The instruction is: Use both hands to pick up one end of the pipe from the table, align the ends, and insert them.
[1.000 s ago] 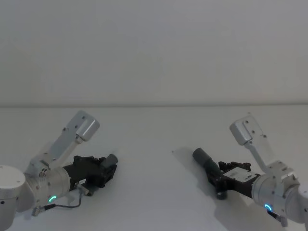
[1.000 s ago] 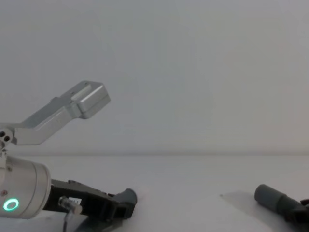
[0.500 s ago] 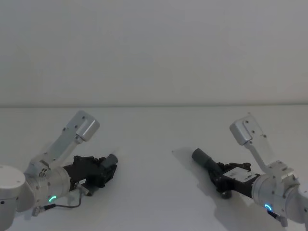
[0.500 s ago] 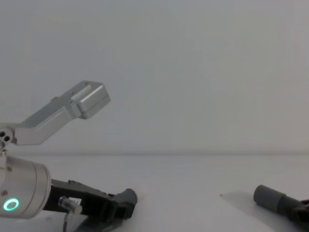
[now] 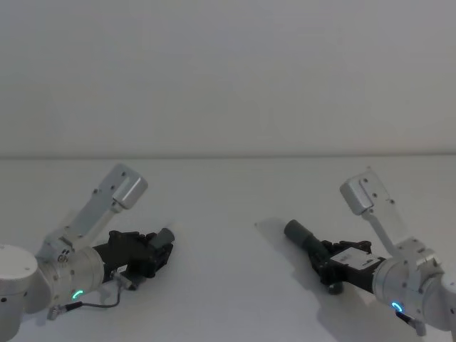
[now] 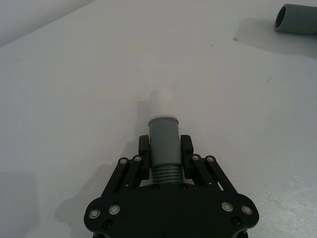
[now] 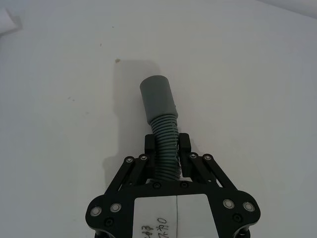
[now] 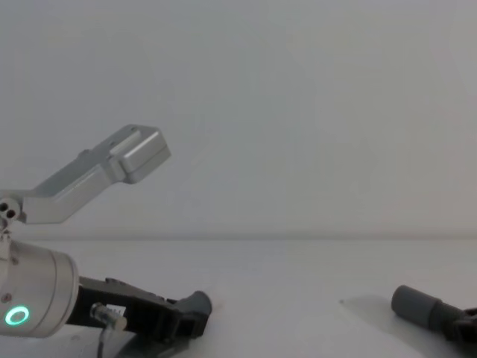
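Bimanual grasp, wrist views.
Fingers (image 6: 186,145) of the left black two-fingered gripper (image 6: 165,148) are closed on the smooth grey cuff (image 6: 163,131), its narrow white tip (image 6: 162,101) projecting beyond them; the right black two-fingered gripper (image 7: 167,145) pinches the dark grey ribbed flexible hose (image 7: 163,130), the plain grey socket cuff (image 7: 157,99) just past its fingertips, over the flat white table (image 5: 228,199).

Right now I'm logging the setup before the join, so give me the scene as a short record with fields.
left gripper: shut on the white-tipped end, at its grey cuff
right gripper: shut on the pipe, on the ribs behind the socket end
ends: apart, not joined, both angled inward
table: white, under both
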